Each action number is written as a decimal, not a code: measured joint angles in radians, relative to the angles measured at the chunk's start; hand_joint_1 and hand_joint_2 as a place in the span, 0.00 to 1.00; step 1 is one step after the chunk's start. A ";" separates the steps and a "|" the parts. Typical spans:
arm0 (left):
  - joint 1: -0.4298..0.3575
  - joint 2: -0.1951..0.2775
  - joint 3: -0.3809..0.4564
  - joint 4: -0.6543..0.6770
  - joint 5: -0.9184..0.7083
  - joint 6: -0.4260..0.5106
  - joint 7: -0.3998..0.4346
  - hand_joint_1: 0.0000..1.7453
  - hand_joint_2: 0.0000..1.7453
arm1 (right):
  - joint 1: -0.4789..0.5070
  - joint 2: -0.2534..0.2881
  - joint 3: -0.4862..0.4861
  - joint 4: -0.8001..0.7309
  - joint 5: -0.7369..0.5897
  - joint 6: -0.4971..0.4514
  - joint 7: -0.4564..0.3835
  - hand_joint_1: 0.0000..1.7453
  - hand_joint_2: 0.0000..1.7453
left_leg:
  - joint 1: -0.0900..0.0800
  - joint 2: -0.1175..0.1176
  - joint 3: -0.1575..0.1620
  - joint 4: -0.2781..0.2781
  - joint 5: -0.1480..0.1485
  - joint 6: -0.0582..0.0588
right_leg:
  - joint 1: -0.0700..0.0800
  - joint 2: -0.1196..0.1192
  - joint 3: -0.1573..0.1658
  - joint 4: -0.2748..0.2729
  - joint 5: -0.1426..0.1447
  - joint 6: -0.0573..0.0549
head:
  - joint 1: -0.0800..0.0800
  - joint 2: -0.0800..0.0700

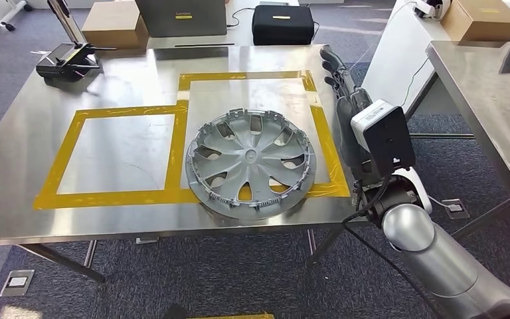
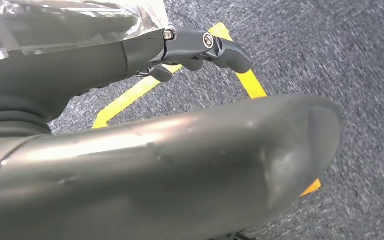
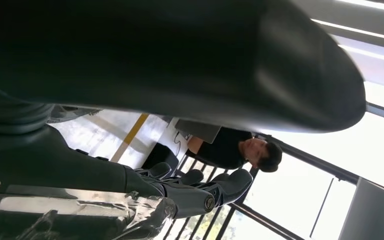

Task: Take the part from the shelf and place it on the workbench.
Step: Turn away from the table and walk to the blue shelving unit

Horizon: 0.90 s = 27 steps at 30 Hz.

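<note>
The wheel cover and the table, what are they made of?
Wheel cover: probably plastic with matte silver-grey paint; it has thin moulded spokes and clips round the rim, and a dull sheen. Table: looks like brushed steel sheet; it gives blurry reflections and shows fine scratches. The yellow lines look like stuck-on glossy tape.

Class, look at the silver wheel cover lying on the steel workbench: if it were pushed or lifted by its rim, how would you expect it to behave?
The wheel cover lies flat, so it probably would not roll or tip. On the smooth workbench a push would likely slide it. Its thin, cut-out spokes suggest a light part, perhaps flexing slightly.
</note>
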 joint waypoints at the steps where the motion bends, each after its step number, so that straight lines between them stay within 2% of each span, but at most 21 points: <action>1: 0.001 0.000 0.000 0.000 0.000 0.000 0.000 0.00 0.00 | 0.001 0.000 0.000 -0.001 0.000 0.001 0.000 0.00 0.00 | 0.002 -0.001 -0.001 -0.001 0.005 -0.008 | 0.002 -0.001 -0.004 -0.002 0.006 -0.008 | 0.000 0.000; 3: 0.002 0.000 0.000 0.000 0.001 0.000 0.001 0.00 0.00 | 0.001 0.000 0.000 -0.001 0.000 0.004 0.000 0.00 0.00 | 0.006 0.001 -0.006 0.008 -0.011 -0.019 | 0.003 -0.006 -0.009 -0.009 0.017 -0.027 | -0.001 0.000; 4: 0.002 0.000 0.000 0.000 0.001 0.000 0.001 0.00 0.00 | 0.001 0.000 0.000 -0.001 0.000 0.006 -0.001 0.00 0.00 | 0.006 0.004 -0.015 0.035 -0.040 -0.023 | 0.002 -0.009 -0.012 -0.013 0.023 -0.036 | -0.003 0.000; 7: 0.001 -0.001 0.000 0.000 0.003 0.000 0.001 0.00 0.00 | 0.003 -0.001 0.001 -0.001 0.000 0.009 -0.001 0.00 0.00 | 0.007 0.008 -0.063 0.212 -0.163 -0.030 | 0.006 -0.020 -0.029 -0.014 0.039 -0.050 | -0.008 0.000; 8: 0.002 0.000 0.000 0.000 0.003 0.000 0.001 0.00 0.00 | 0.004 -0.001 0.001 -0.001 0.000 0.009 -0.001 0.00 0.00 | 0.007 0.009 -0.069 0.256 -0.182 -0.030 | 0.007 -0.022 -0.037 -0.013 0.045 -0.051 | -0.008 0.000; 9: 0.001 0.000 0.000 0.000 0.003 0.000 0.001 0.00 0.00 | 0.005 0.000 0.002 -0.001 0.000 0.010 -0.001 0.00 0.00 | 0.007 0.009 -0.059 0.266 -0.181 -0.029 | 0.008 -0.023 -0.045 -0.012 0.051 -0.051 | -0.008 0.000; 10: 0.001 0.000 0.000 0.000 0.003 0.000 0.001 0.00 0.00 | 0.006 0.000 0.002 -0.001 0.000 0.011 0.000 0.00 0.00 | 0.006 0.009 -0.029 0.236 -0.163 -0.027 | 0.009 -0.024 -0.054 -0.010 0.057 -0.050 | -0.008 0.000; 11: 0.001 0.000 0.000 0.000 0.004 0.000 0.001 0.00 0.00 | 0.007 0.000 0.002 -0.001 0.000 0.012 0.000 0.00 0.00 | 0.006 0.009 0.017 0.176 -0.138 -0.025 | 0.009 -0.024 -0.061 -0.008 0.062 -0.047 | -0.008 0.000; 13: -0.002 0.000 0.000 0.000 0.006 0.000 0.001 0.00 0.00 | 0.006 0.000 0.001 -0.001 0.000 0.014 0.000 0.00 0.00 | 0.002 0.009 0.109 0.038 -0.108 -0.017 | 0.011 -0.025 -0.074 -0.002 0.071 -0.039 | -0.008 0.000; 14: -0.003 0.000 0.000 0.000 0.008 0.000 0.001 0.00 0.00 | 0.006 -0.001 0.000 -0.001 0.000 0.015 0.000 0.00 0.00 | 0.000 0.009 0.133 -0.003 -0.104 -0.013 | 0.011 -0.026 -0.078 0.000 0.076 -0.034 | -0.008 0.000; 15: -0.003 0.000 0.000 0.000 0.009 0.001 0.001 0.00 0.00 | 0.006 -0.001 0.000 -0.001 0.000 0.015 0.000 0.00 0.00 | -0.003 0.009 0.141 -0.021 -0.105 -0.010 | 0.011 -0.026 -0.081 0.000 0.082 -0.028 | -0.008 0.000; 17: -0.003 0.001 0.000 0.000 0.012 0.001 0.001 0.00 0.00 | 0.007 -0.001 0.000 -0.001 0.000 0.017 0.000 0.00 0.00 | -0.004 0.010 0.132 -0.025 -0.092 0.003 | 0.008 -0.025 -0.084 -0.003 0.092 -0.016 | -0.009 0.000; 18: -0.004 0.001 0.000 0.000 0.012 0.001 0.001 0.00 0.00 | 0.007 -0.001 -0.001 -0.001 0.000 0.017 0.000 0.00 0.00 | -0.003 0.011 0.126 -0.027 -0.083 0.011 | 0.007 -0.024 -0.088 0.002 0.083 -0.010 | -0.009 0.000; 19: -0.004 0.001 0.000 0.000 0.012 0.001 0.001 0.00 0.00 | 0.007 -0.002 -0.001 -0.001 0.000 0.017 0.000 0.00 0.00 | -0.002 0.012 0.118 -0.030 -0.073 0.018 | 0.006 -0.022 -0.097 0.022 0.058 -0.005 | -0.007 0.000; 20: -0.005 0.001 0.000 0.000 0.012 0.001 0.001 0.00 0.00 | 0.007 -0.003 -0.001 -0.001 0.000 0.017 0.000 0.00 0.00 | -0.001 0.014 0.108 -0.032 -0.064 0.024 | 0.005 -0.020 -0.110 0.062 0.018 -0.002 | -0.005 0.000; 22: -0.006 0.001 0.000 0.000 0.012 0.000 0.001 0.00 0.00 | 0.008 -0.004 -0.001 -0.001 0.000 0.017 0.000 0.00 0.00 | -0.004 0.014 0.085 -0.030 -0.047 0.030 | 0.005 -0.019 -0.144 0.187 -0.069 0.003 | 0.000 0.000; 23: -0.006 0.001 0.000 0.000 0.012 0.000 0.001 0.00 0.00 | 0.009 -0.004 -0.001 -0.001 0.000 0.017 0.000 0.00 0.00 | -0.006 0.014 0.072 -0.028 -0.038 0.031 | 0.005 -0.019 -0.152 0.239 -0.090 0.004 | 0.001 0.000; 24: -0.006 0.001 0.000 0.000 0.012 0.000 0.001 0.00 0.00 | 0.010 -0.004 -0.001 -0.001 0.000 0.017 0.000 0.00 0.00 | -0.008 0.014 0.058 -0.025 -0.030 0.031 | 0.005 -0.019 -0.148 0.264 -0.090 0.004 | 0.001 0.000; 25: -0.006 0.001 0.000 0.000 0.012 0.000 0.001 0.00 0.00 | 0.011 -0.004 -0.001 -0.001 0.000 0.017 0.000 0.00 0.00 | -0.009 0.014 0.044 -0.022 -0.022 0.030 | 0.005 -0.019 -0.126 0.254 -0.071 0.003 | 0.001 0.000; 26: -0.006 0.001 0.000 0.000 0.012 0.000 0.001 0.00 0.00 | 0.011 -0.004 -0.001 -0.001 0.000 0.017 0.000 0.00 0.00 | -0.009 0.014 0.032 -0.017 -0.016 0.029 | 0.005 -0.019 -0.089 0.209 -0.044 0.000 | 0.001 0.000; 27: -0.006 0.001 0.000 0.000 0.012 0.000 0.001 0.00 0.00 | 0.010 -0.004 -0.001 -0.001 0.000 0.017 0.000 0.00 0.00 | -0.010 0.014 0.020 -0.012 -0.010 0.026 | 0.006 -0.017 -0.043 0.143 -0.028 -0.004 | 0.001 0.000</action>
